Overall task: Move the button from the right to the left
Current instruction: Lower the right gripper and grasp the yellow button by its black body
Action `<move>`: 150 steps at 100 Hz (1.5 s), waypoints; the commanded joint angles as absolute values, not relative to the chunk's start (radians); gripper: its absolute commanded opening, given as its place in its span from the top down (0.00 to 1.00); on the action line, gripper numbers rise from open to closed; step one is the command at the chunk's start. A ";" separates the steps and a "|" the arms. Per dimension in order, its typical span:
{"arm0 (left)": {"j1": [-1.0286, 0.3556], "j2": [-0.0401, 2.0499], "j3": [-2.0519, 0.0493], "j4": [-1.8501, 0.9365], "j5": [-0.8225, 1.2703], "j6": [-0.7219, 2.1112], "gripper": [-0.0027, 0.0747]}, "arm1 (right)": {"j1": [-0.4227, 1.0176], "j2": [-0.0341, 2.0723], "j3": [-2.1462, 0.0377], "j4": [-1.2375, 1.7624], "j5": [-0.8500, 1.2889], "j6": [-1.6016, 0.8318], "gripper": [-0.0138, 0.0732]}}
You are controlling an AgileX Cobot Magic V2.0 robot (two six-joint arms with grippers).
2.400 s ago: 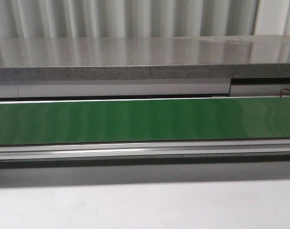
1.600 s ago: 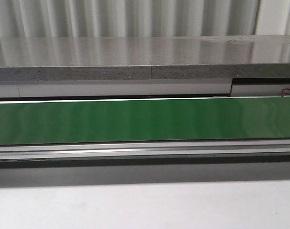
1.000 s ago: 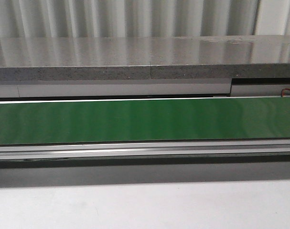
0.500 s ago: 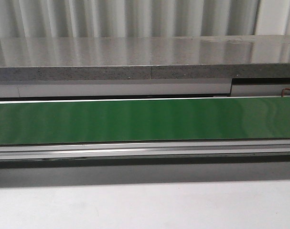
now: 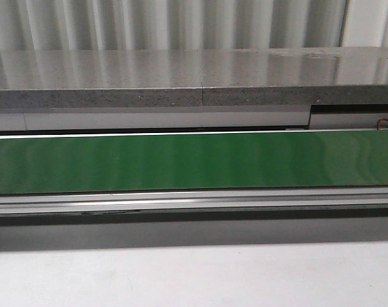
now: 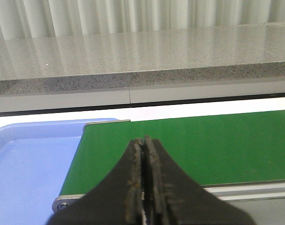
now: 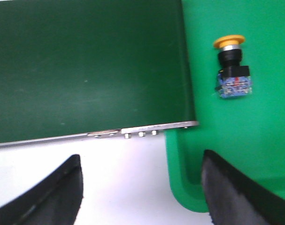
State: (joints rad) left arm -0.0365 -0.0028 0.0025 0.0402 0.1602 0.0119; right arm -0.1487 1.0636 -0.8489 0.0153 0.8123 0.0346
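So the biggest thing going on is the green conveyor belt [image 5: 194, 160], a long band straight across the middle of the front view with a metal rail along its lower edge. Above it, in the upper half of that frame, sits a grey speckled stone ledge [image 5: 194, 77], with pale corrugated wall behind. The bottom strip of the frame is plain white table [image 5: 194, 278]. Neither arm shows up in the front view at all.

Right wrist view: the belt's end fills the upper left, and a bright green tray [image 7: 236, 140] takes up the right side, butted right against the belt end. The button [image 7: 232, 68] is lying on its side in the upper right of that frame, on the tray floor, yellow cap pointing up-frame, blue base block down-frame. The right gripper [image 7: 142, 192] has its fingers spread wide at the bottom corners, nothing between them, and it's well clear of the button.

Left wrist view: a light blue tray [image 6: 29, 173] sits lower left, against the belt's other end. The left gripper [image 6: 145, 187] at bottom centre has its fingers pressed together, holding nothing.
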 commanded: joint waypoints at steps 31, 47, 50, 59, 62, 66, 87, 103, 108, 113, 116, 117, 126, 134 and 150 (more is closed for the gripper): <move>-0.038 -0.037 0.043 0.032 0.085 0.000 0.99 | -0.420 1.246 -0.970 -0.017 0.801 0.026 0.23; -0.038 -0.037 0.043 0.032 0.085 0.000 0.99 | -0.445 1.368 -1.026 -0.017 0.804 0.026 0.23; -0.038 -0.037 0.043 0.032 0.085 0.000 0.99 | -0.445 1.395 -1.037 -0.017 0.804 0.026 0.23; -0.038 -0.037 0.043 0.032 0.085 0.000 0.99 | -0.445 1.469 -1.077 -0.017 0.821 0.026 0.23; -0.038 -0.037 0.043 0.032 0.085 0.000 0.99 | -0.445 1.492 -1.094 -0.017 0.831 0.025 0.23; -0.038 -0.037 0.043 0.032 0.085 0.000 0.99 | -0.445 1.524 -1.111 -0.017 0.846 0.025 0.23; -0.038 -0.037 0.043 0.032 0.085 0.000 0.99 | -0.445 1.656 -1.199 -0.017 0.886 -0.029 0.23; -0.038 -0.037 0.043 0.032 0.085 0.000 0.99 | -0.445 1.735 -1.240 -0.017 0.885 -0.085 0.23; -0.038 -0.037 0.043 0.032 0.085 0.000 0.99 | -0.445 1.757 -1.252 -0.017 0.882 -0.090 0.23; -0.038 -0.037 0.043 0.032 0.085 0.000 0.99 | -0.445 1.776 -1.263 -0.017 0.874 -0.091 0.23; -0.038 -0.037 0.043 0.032 0.085 0.000 0.99 | -0.445 1.790 -1.272 -0.017 0.868 -0.091 0.23; -0.038 -0.037 0.043 0.032 0.085 0.000 0.99 | -0.445 1.793 -1.274 -0.017 0.864 -0.091 0.23; -0.038 -0.037 0.043 0.032 0.085 0.000 0.99 | -0.445 1.826 -1.295 -0.017 0.846 -0.091 0.23; -0.038 -0.037 0.043 0.032 0.085 0.000 0.99 | -0.445 1.852 -1.311 -0.017 0.841 -0.091 0.23; -0.038 -0.037 0.043 0.032 0.085 0.000 0.99 | -0.445 1.904 -1.342 -0.017 0.856 -0.091 0.24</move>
State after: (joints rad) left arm -0.0365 -0.0028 0.0025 0.0402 0.1602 0.0119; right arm -0.4379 1.9308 -1.3029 -0.0077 0.8566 -0.0798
